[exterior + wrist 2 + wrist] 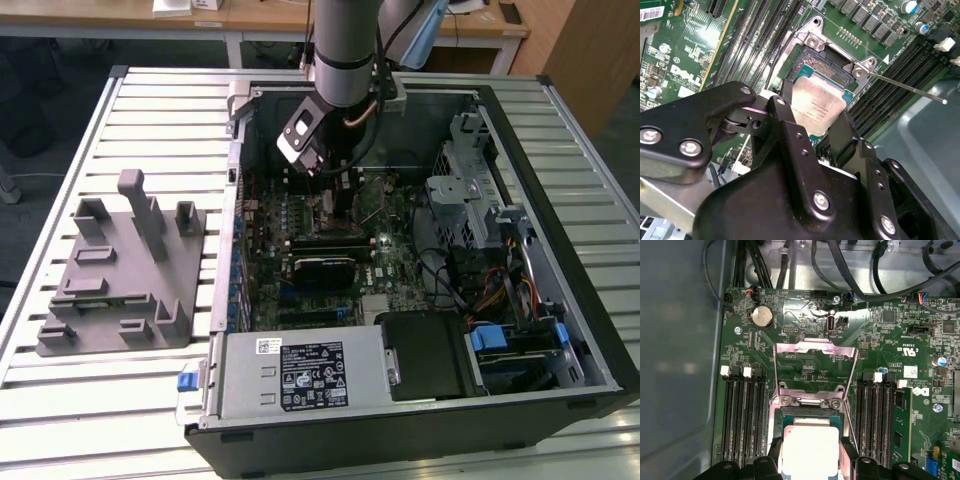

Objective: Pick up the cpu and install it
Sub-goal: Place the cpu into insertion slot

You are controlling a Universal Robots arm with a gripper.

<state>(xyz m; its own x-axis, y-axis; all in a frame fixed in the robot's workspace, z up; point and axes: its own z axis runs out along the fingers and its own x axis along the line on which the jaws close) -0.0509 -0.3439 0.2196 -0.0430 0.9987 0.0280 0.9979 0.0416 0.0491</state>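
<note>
Cpu (817, 111) sits pinched by two opposite edges in the black pincer (810, 446), right over the open socket (826, 64); beyond it the load plate (816, 347) stands flipped up on the green motherboard (880, 330) inside the open computer case (400, 440)

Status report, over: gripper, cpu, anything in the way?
Now gripper shut on cpu. Held over open socket. Its load plate raised, lever aside.
</note>
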